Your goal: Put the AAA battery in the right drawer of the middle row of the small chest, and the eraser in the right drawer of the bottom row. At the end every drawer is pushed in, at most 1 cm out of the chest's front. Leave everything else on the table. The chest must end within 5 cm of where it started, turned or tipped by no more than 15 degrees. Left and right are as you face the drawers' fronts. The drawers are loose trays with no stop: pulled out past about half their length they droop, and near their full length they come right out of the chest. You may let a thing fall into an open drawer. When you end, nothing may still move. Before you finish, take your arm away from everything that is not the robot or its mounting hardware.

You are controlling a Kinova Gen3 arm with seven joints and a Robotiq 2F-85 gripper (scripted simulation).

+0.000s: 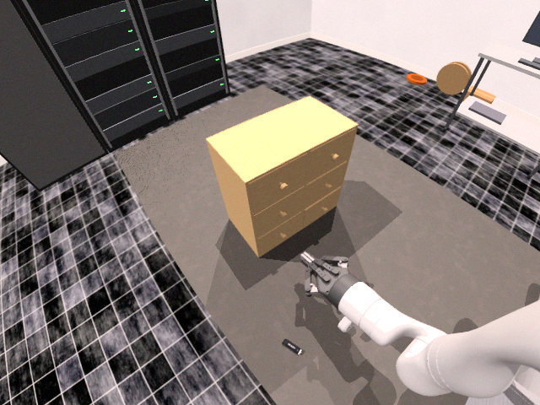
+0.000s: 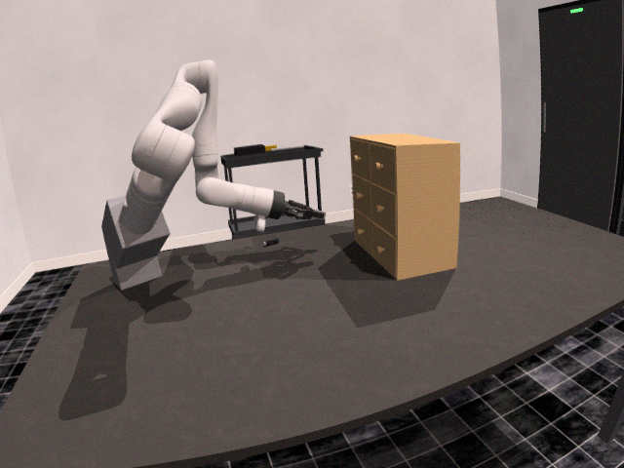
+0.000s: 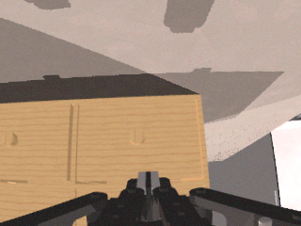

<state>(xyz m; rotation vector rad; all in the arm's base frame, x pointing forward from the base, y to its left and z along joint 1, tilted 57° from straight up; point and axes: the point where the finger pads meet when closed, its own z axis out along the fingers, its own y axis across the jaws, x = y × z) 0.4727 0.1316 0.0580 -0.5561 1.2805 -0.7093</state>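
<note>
The wooden chest (image 1: 283, 135) (image 2: 428, 206) stands upright. Its right middle drawer (image 1: 319, 194) (image 2: 388, 214) and right bottom drawer (image 1: 314, 214) (image 2: 388, 253) (image 3: 42, 151) look pushed in, as do the others. My gripper (image 1: 306, 256) (image 2: 323, 214) (image 3: 149, 185) is shut and empty, in the air in front of the chest and clear of its front. In the wrist view the fingertips overlap the left bottom drawer (image 3: 103, 155) in the picture. I can make out the battery but not the eraser; the drawers' insides are hidden.
A small black item (image 1: 292, 346) (image 2: 271, 243) with pale lettering and a silvery end lies on the grey table top (image 1: 244, 322) (image 2: 282, 342), away from the chest; it is the battery. The table's edge (image 2: 443, 397) curves in front. Racks and a cart stand beyond the table.
</note>
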